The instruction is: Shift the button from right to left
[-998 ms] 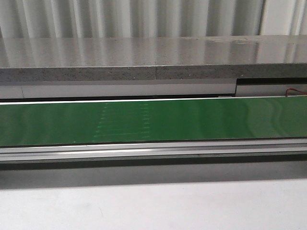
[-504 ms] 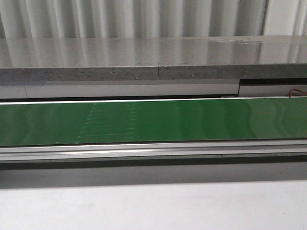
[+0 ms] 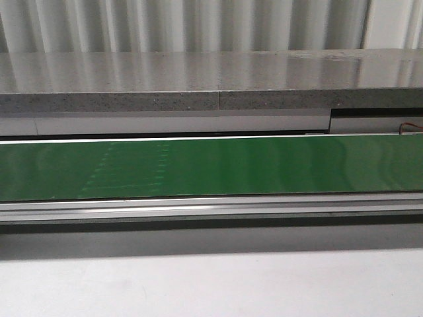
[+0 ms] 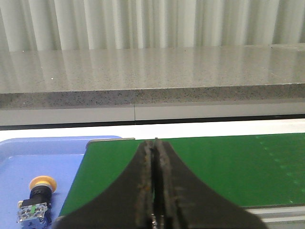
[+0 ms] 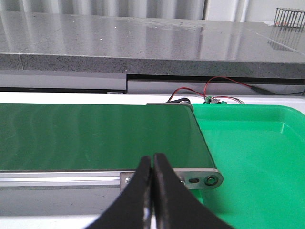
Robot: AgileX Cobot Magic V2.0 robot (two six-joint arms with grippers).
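Observation:
The button (image 4: 36, 200), with a yellow-orange cap, dark collar and blue body, lies in a blue tray (image 4: 28, 167) beside the left end of the green belt (image 4: 214, 167). It shows only in the left wrist view. My left gripper (image 4: 153, 142) is shut and empty, over the belt's left end, a short way to the side of the button. My right gripper (image 5: 152, 157) is shut and empty, in front of the belt's right end (image 5: 95, 136). The front view shows the belt (image 3: 211, 166) bare, with no gripper and no button in it.
A green tray (image 5: 257, 157) lies at the belt's right end, with red and black wires (image 5: 219, 88) behind it. A grey stone ledge (image 3: 211, 82) runs behind the belt. A white table top (image 3: 211, 284) lies in front of the belt's metal rail (image 3: 211, 208).
The faint pale marks on the belt have drifted to the left in the front view. No gripper and no button show in any front frame.

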